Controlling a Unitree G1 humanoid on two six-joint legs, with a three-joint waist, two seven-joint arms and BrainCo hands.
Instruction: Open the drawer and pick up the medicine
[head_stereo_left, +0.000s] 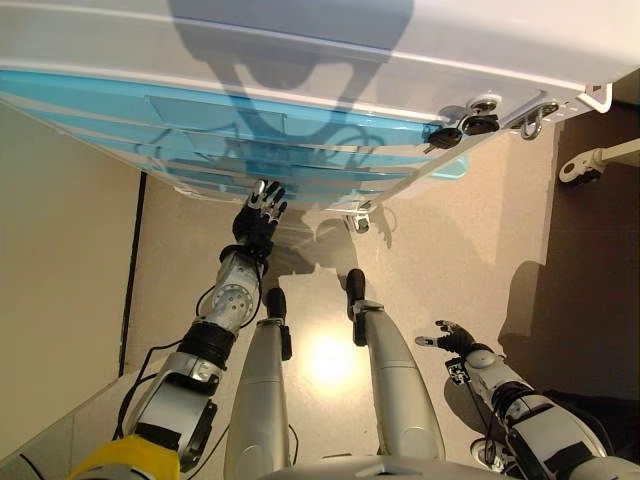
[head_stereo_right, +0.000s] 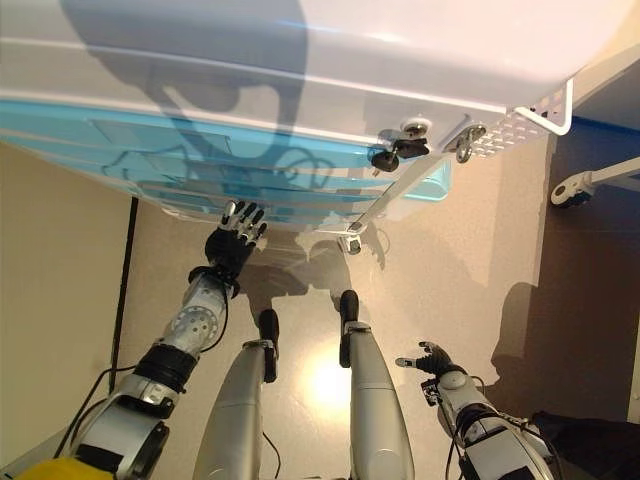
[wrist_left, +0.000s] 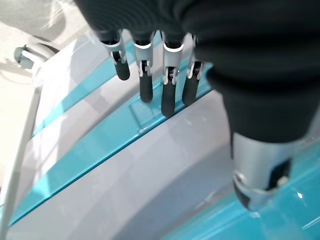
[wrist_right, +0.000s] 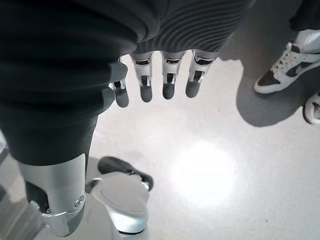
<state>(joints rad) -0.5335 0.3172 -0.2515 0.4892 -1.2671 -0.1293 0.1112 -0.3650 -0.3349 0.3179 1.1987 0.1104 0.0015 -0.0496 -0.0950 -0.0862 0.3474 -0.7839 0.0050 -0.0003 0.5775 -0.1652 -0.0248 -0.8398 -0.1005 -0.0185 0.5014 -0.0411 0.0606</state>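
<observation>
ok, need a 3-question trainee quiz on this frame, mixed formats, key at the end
1. True or false: the left hand is curled round a drawer handle.
2. Which hand is raised at the blue drawer fronts? A) left B) right C) both
3. Fill in: the right hand hangs low over the ____, holding nothing.

Key: 1 false: its fingers are straight, at the blue fronts. 2 A. 3 floor; a person's shoes stand nearby.

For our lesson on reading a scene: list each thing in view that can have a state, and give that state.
Drawer unit: blue drawer fronts all closed, none pulled out.
Left hand: open, fingers straight, raised at the lower drawer fronts.
Right hand: open, hanging low over the floor, holding nothing.
Medicine: not visible.
</observation>
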